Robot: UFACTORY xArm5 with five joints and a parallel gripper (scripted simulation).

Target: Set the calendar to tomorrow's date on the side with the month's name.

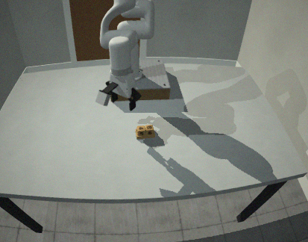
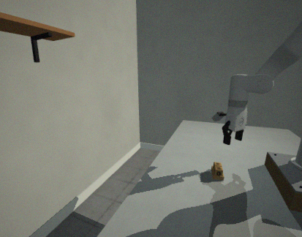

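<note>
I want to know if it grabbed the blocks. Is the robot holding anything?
Nothing. The black gripper hangs open above the table, apart from the small orange wooden calendar.

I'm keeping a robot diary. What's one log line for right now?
hand: open, empty, in the air | calendar: on table, untouched | arm: above table

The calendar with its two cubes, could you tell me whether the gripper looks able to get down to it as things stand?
Probably yes. The gripper hangs open and empty above the table, off to one side of the calendar, and nothing stands between them. The calendar sits alone in the open, so the way down looks free.
</note>
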